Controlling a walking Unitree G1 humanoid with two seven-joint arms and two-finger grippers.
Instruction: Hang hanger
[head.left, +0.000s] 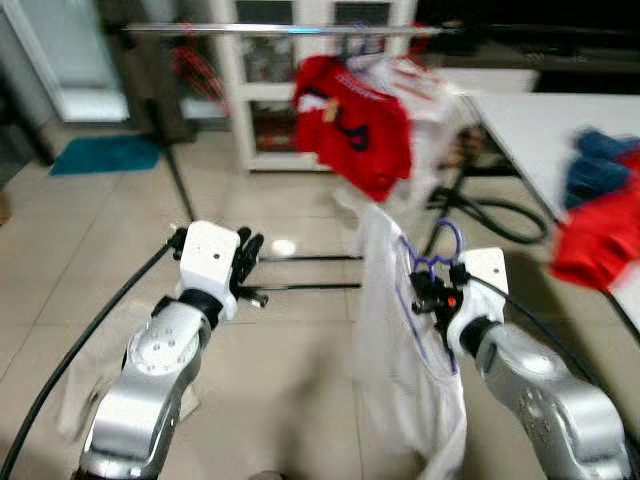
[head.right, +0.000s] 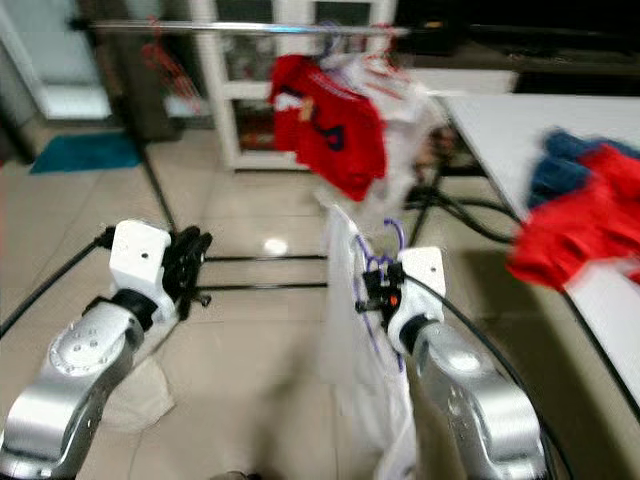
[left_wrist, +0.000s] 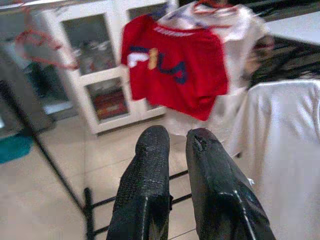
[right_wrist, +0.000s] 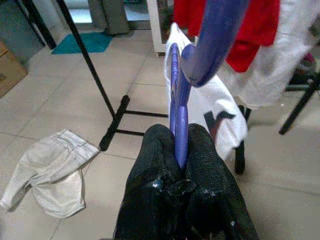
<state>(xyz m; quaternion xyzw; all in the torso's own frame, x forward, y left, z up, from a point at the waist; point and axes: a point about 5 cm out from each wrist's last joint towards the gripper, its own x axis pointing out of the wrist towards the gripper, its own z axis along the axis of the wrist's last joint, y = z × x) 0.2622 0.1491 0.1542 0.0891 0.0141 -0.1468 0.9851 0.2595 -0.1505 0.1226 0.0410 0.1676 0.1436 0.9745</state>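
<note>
Two black fingers of the right gripper pinch a purple hanger carrying a white shirt, held low before the robot, well below the clothes rail. The left gripper, fingers nearly together around nothing, is raised alongside at similar height. On the rail hang a red shirt and white garments. A pale garment lies on the tiled floor near the rack's base. Red and blue clothes rest on a white table to the right.
</note>
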